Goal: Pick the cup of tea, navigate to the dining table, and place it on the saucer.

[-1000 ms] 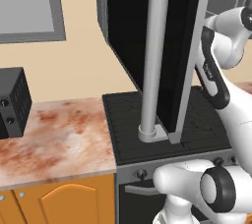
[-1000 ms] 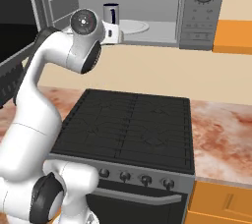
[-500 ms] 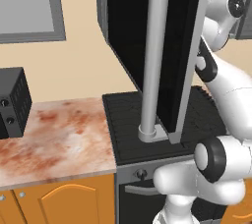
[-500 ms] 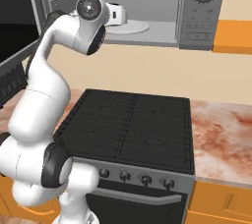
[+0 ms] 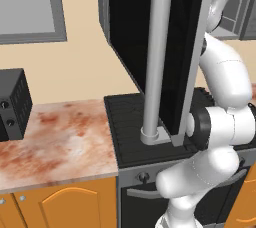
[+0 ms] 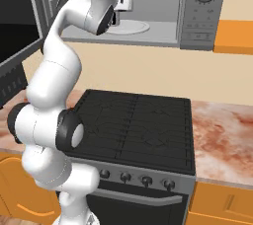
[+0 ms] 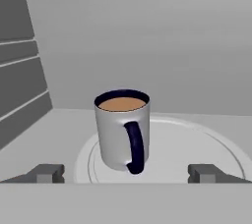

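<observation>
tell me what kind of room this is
A kitchen, rendered: a black stove set between marble counters, orange cabinet fronts below, and an open microwave above with the cup of tea inside.

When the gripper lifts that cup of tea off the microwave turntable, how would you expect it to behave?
The cup of tea looks rigid, so it should not flex in the gripper. Brown liquid sits close to its rim, so tilting or jerking would probably spill it. Its smooth rounded wall may slip between the fingers, and the dark handle faces the camera, which may hinder a centred grasp.
</observation>
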